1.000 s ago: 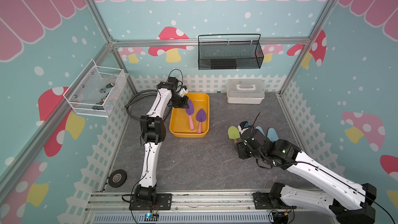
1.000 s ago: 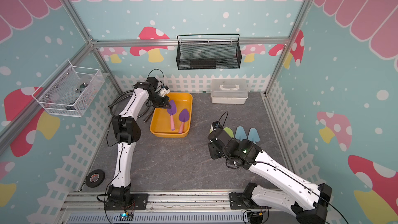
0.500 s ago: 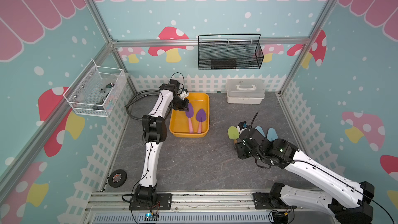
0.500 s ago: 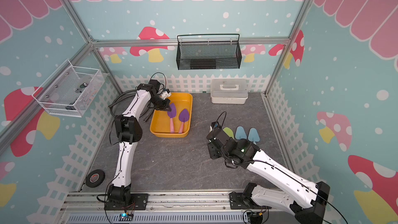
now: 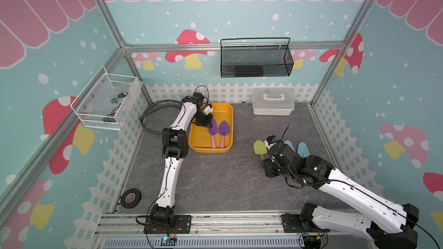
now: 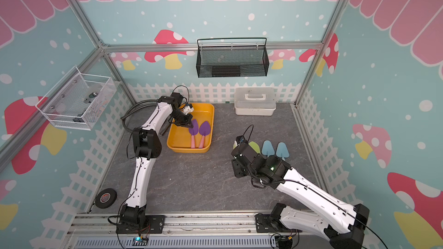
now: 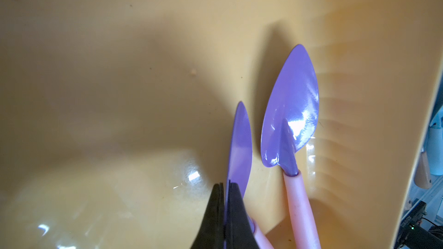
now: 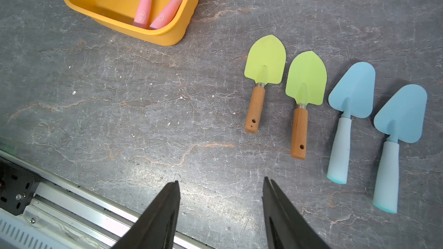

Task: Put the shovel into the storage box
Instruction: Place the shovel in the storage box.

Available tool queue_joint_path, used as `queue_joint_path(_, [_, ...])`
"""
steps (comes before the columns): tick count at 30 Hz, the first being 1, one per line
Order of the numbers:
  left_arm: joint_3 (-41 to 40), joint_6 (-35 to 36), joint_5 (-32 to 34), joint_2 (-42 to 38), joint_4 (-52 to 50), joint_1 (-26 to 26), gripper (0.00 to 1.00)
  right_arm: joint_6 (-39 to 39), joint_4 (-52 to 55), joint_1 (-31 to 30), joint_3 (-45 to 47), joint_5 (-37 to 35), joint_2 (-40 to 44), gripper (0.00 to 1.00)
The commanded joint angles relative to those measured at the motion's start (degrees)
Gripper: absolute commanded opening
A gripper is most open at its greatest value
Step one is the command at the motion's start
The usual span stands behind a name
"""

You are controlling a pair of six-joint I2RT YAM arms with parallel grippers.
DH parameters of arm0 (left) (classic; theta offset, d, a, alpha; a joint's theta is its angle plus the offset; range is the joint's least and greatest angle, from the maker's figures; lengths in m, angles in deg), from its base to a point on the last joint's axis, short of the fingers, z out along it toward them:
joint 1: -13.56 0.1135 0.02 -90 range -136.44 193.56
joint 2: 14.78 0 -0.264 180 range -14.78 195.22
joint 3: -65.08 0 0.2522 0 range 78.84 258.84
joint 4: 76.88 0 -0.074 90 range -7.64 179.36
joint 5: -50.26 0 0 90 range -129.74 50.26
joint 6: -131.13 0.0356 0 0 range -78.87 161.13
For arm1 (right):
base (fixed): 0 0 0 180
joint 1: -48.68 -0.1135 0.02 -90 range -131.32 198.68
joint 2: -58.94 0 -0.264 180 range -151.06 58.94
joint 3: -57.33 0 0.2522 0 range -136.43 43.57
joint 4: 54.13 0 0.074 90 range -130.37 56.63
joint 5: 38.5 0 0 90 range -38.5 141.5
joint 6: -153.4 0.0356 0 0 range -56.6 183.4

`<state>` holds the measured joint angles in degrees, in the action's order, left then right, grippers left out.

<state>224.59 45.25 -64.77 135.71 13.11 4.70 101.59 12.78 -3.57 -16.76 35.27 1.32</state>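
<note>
Inside the yellow box (image 5: 199,140), left pincer (image 7: 224,185) clamps a purple shovel (image 7: 240,144) by its blade; right pincer (image 8: 220,183), 4 o'clock from there, hangs half-wide, empty.

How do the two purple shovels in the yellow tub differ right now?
Pose: the gripped purple shovel is tilted on edge; the free purple shovel lies flat. Contact: the fingers of the left gripper pinch the gripped one's blade; the free one is not gripped. Both have pink handles and are inside the storage box.

Green shovel (image 5: 259,147) half behind R arm (image 5: 309,168)
</note>
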Motion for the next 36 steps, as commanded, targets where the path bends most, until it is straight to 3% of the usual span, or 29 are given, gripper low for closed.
queue_joint_path(1, [-0.1, 0.8, 2.6, 1.4, -0.7, -0.3, 0.07, 0.7, 0.7, -0.1, 0.6, 0.0, 0.9, 0.59])
queue_joint_path(3, [-0.2, 0.8, 3.0, 1.5, -0.8, -0.3, 0.18, 0.8, 0.7, -0.1, 0.7, 0.0, 1.2, 0.58])
queue_joint_path(7, [-0.3, 0.6, 4.0, 1.6, -0.9, -0.3, 0.31, 1.1, 0.7, -0.1, 1.0, -0.2, 1.7, 0.59])
queue_joint_path(22, [-0.2, -0.3, 10.4, -2.4, -1.1, -0.3, 0.36, 1.2, 1.0, 0.0, 0.9, -2.2, 2.0, 0.59])
queue_joint_path(26, [0.0, -0.8, 11.4, -6.7, -1.1, -0.3, 0.36, 1.0, 1.2, 1.0, -0.5, -4.7, 0.3, 0.64])
queue_joint_path(36, [-2.3, -4.4, 8.5, -20.4, -1.0, -1.4, 0.38, -3.9, 1.6, 9.2, -7.0, -4.0, -8.6, 0.66])
